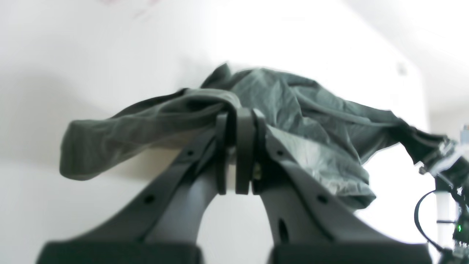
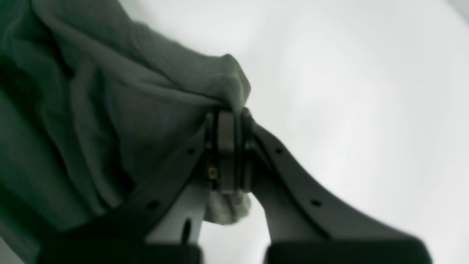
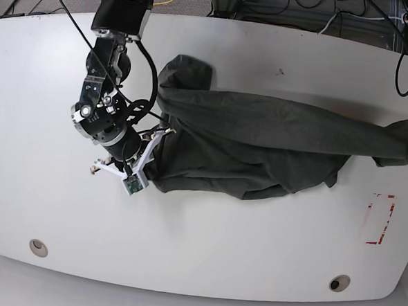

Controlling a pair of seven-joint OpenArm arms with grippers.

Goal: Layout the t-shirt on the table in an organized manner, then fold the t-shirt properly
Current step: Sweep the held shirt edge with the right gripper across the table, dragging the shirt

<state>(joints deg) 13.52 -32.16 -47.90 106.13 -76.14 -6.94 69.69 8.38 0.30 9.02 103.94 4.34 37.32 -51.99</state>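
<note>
Cloth of the t-shirt, stretched across the white desk, looks light, limp and wrinkly; it should handle best gripped at hems or shoulder seams. Left tool is clenched on a bunched edge; right tool likewise pinches fabric, its arm angled low over the desk.

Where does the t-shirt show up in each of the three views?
Left wrist: t-shirt across mid-frame, pinched by the left gripper.
Right wrist: fills the left side, corner clamped in the right gripper.
Base: stretched across the table, centre to right edge.
Shared landmark: the white table.
</note>
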